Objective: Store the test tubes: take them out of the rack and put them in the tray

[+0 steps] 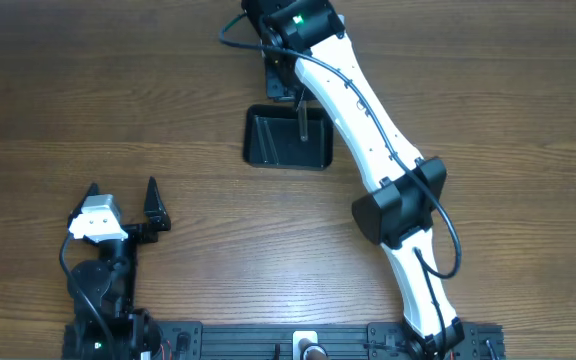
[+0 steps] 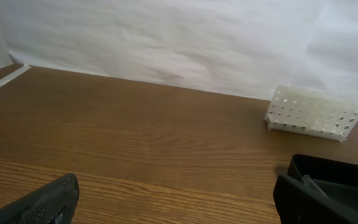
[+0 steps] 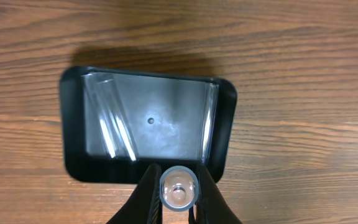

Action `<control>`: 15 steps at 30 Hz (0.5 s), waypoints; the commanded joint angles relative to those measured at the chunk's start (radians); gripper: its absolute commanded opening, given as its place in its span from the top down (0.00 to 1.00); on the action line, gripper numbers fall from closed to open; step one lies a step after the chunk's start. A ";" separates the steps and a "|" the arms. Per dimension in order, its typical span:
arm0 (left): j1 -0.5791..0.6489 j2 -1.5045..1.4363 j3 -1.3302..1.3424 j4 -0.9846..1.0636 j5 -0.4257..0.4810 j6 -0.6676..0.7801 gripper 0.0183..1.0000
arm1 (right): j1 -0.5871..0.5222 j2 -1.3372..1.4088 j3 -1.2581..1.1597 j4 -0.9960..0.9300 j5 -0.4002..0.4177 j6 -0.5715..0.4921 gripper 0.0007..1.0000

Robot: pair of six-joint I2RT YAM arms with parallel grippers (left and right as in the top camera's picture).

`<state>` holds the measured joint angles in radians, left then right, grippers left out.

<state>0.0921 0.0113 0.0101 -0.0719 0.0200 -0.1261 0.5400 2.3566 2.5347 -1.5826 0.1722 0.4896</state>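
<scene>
White R arm (image 1: 368, 130) stretched fwd, black R gripper (image 3: 179, 182) pinching clear test tube (image 3: 179, 190). Black L gripper (image 1: 123, 192) near base, fingers apart.

Looks like a lab test bench to me: bare wood table (image 1: 488, 80), a plain white sheet (image 2: 166, 37) hung beyond my left pincer (image 1: 122, 192). Ahead of it to the right sit a white perforated rack (image 2: 312, 112) and a black tray (image 2: 340, 165), with a glass tube (image 3: 179, 188) held in my right pincer (image 3: 178, 193).
</scene>
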 commanded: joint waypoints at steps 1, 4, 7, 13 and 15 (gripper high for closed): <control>0.005 -0.002 -0.004 -0.004 0.013 0.014 0.00 | -0.018 0.049 0.000 0.004 -0.019 0.011 0.94; 0.005 -0.002 -0.004 -0.004 0.013 0.014 0.00 | -0.021 0.070 0.000 0.012 -0.020 0.011 0.93; 0.005 -0.002 -0.004 -0.004 0.013 0.014 0.00 | -0.023 0.094 0.000 0.020 -0.023 0.011 0.93; 0.005 -0.002 -0.004 -0.004 0.013 0.014 0.00 | -0.023 0.138 -0.001 0.028 -0.027 0.011 0.92; 0.005 -0.002 -0.004 -0.004 0.013 0.014 0.00 | -0.023 0.148 -0.002 0.028 -0.035 0.011 0.91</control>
<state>0.0921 0.0109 0.0101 -0.0719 0.0200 -0.1261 0.5228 2.4771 2.5343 -1.5581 0.1505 0.4946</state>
